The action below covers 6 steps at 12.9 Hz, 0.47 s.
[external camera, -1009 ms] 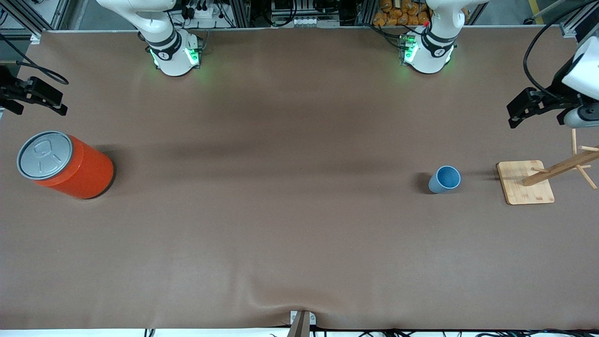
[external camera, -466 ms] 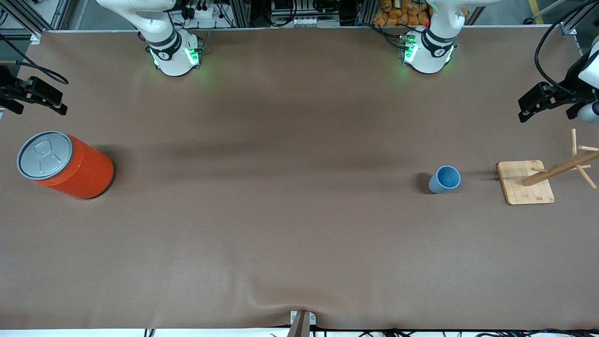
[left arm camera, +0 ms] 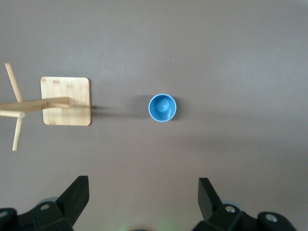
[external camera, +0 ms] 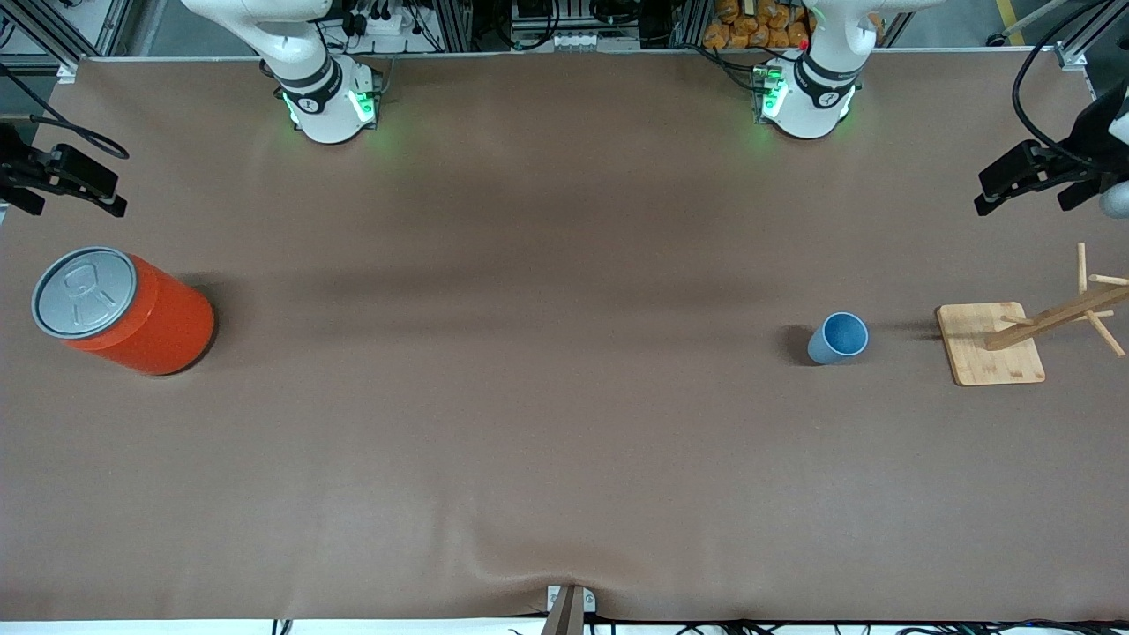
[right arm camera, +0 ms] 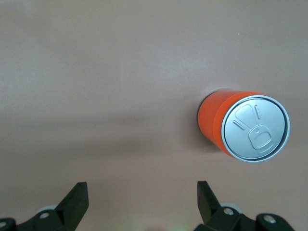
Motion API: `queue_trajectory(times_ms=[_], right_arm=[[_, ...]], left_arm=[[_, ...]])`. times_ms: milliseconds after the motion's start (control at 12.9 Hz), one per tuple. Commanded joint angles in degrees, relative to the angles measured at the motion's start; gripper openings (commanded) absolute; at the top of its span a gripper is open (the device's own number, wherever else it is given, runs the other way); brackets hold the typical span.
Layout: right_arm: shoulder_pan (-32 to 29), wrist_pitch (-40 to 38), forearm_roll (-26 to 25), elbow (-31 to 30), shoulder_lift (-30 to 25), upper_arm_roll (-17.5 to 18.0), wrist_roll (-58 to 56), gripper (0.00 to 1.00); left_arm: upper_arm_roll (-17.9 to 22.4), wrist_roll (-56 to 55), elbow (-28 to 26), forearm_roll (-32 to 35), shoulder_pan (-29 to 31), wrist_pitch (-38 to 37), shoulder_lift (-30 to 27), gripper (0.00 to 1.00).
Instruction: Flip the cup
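The light-blue cup (external camera: 838, 338) stands upright on the brown table, mouth up, toward the left arm's end. It also shows in the left wrist view (left arm camera: 162, 107), seen from above. My left gripper (external camera: 1005, 176) hangs high over the table's edge at the left arm's end, apart from the cup, open and empty; its fingers show wide apart in the left wrist view (left arm camera: 143, 192). My right gripper (external camera: 88, 181) waits high over the right arm's end, open and empty (right arm camera: 142, 192).
A wooden rack (external camera: 992, 344) with pegs on a square base stands beside the cup, closer to the left arm's end (left arm camera: 66, 101). A large orange can (external camera: 123, 310) with a grey lid stands at the right arm's end (right arm camera: 245, 127).
My left gripper has drawn back toward the table's edge at the left arm's end, away from the cup. The cup, the can and the right arm have not moved.
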Motion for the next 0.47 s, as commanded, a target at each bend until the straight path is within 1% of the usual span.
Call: queue_trajectory(times_ms=[0, 388], right_arm=[[-1.3, -0.3, 0.3, -0.5, -0.8, 0.7, -0.8, 1.0], [-1.3, -0.3, 0.3, -0.5, -0.8, 0.6, -0.8, 1.0]], left_arm=[[0.1, -0.1, -0.8, -0.8, -0.5, -1.9, -1.5, 1.0], [0.0, -0.1, 0.6, -0.2, -0.5, -1.9, -1.0, 1.0]])
